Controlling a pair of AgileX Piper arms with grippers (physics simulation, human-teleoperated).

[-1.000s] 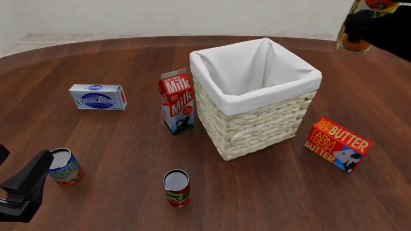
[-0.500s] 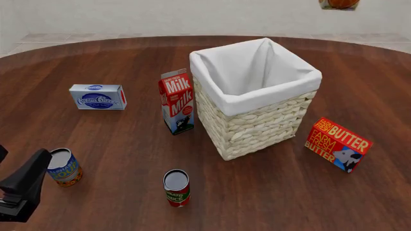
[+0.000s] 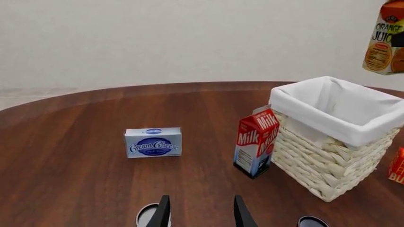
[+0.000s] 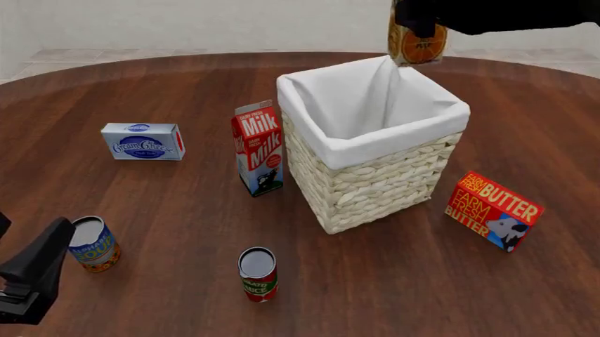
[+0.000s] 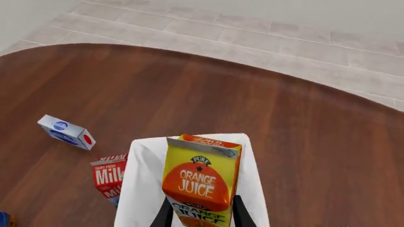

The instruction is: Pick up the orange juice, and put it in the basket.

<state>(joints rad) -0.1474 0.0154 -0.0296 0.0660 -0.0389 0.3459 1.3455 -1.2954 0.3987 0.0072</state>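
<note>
High above the far side of the basket (image 4: 375, 151), the orange juice (image 4: 418, 43) is held up in the air by the right gripper (image 5: 200, 213). Its two jaws are pressed against the flat sides of the carton, around the middle of its height, as seen in the right wrist view. The carton looks stiff, with smooth flat sides, so it could slip if it is squeezed too softly. It is likely to be a bit heavy if it is full, and it could be dented if it is squeezed too hard. Flat sides are the best place to be held, not the corners. The left gripper (image 3: 200, 213) is kept low near the table with its jaws spread apart, and nothing is held in it.
</note>
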